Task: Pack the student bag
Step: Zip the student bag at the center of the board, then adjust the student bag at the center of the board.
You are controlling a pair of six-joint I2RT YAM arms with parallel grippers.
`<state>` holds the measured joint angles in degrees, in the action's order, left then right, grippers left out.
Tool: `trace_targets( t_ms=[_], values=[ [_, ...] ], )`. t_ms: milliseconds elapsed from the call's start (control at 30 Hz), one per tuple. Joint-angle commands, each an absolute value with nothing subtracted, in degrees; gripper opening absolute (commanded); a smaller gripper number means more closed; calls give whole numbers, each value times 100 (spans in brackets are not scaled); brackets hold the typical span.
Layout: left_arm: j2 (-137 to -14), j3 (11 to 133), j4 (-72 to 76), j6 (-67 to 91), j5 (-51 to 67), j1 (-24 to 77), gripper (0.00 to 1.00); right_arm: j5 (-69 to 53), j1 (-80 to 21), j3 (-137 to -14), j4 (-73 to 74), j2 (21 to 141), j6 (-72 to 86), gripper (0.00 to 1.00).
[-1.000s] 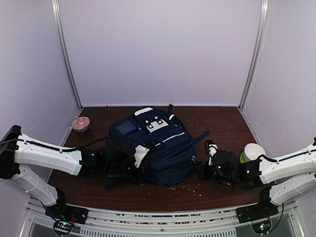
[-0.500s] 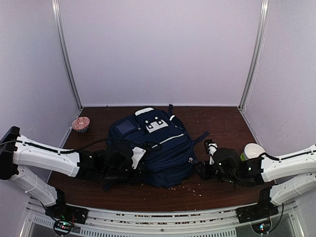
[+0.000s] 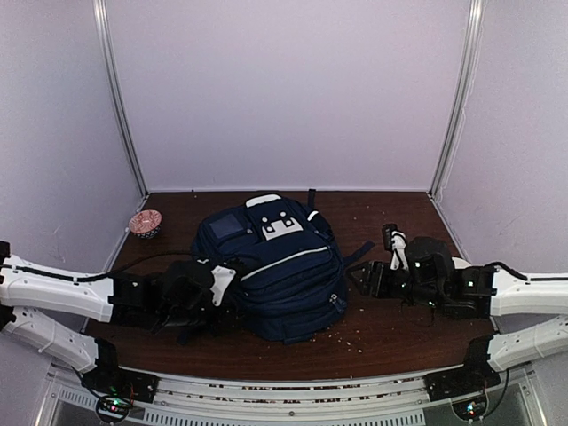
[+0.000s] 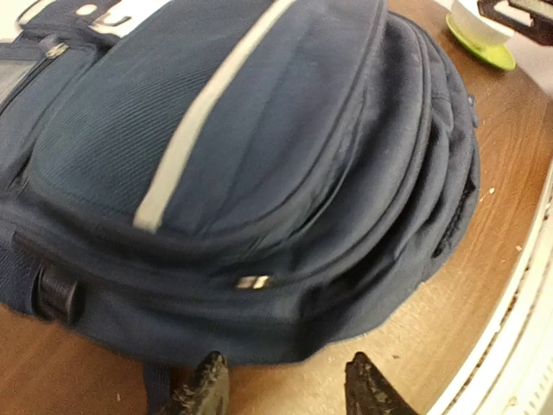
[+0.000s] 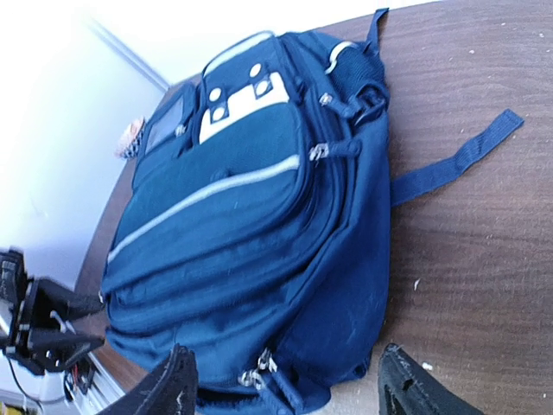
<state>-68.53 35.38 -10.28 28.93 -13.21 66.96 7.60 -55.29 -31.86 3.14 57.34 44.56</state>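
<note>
The student bag [image 4: 259, 130] overruns the top and left edges of the left wrist view, its pale stripe blurred. Only the 2 fingertips of the left gripper [image 4: 285, 393] clear the bottom edge. The right gripper [image 5: 289, 389] is cropped likewise. A white cup [image 4: 479, 17] on a green saucer [image 4: 488, 54] is cut off at the top.

The place is a robot test booth of the lab kind. Plain pale wall panels [image 3: 284, 89] joined by metal corner posts [image 3: 120, 98] enclose a dark wooden table [image 3: 399, 328]. A metal rail [image 3: 293, 390] along its near edge carries the white left arm [image 3: 53, 288] and right arm [image 3: 532, 291].
</note>
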Motion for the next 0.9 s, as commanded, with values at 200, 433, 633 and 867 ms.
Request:
trace_targets(
  t_ms=[200, 433, 633, 867],
  values=[
    [-4533, 3051, -2277, 3591, -1691, 6243, 98, 688, -4631, -3478, -227, 6283, 5120, 71],
    [-5073, 2707, -862, 4276, -252, 4445, 98, -145, -4245, -3427, -1424, 7403, 5756, 69],
    [-6460, 3192, -335, 4519, -42, 3992, 98, -629, -4245, -3730, -1935, 8300, 6029, 65],
    [-7944, 3671, 613, 4444, 855, 3750, 88, -967, -4258, -3503, -2855, 8831, 6368, 47]
  ],
)
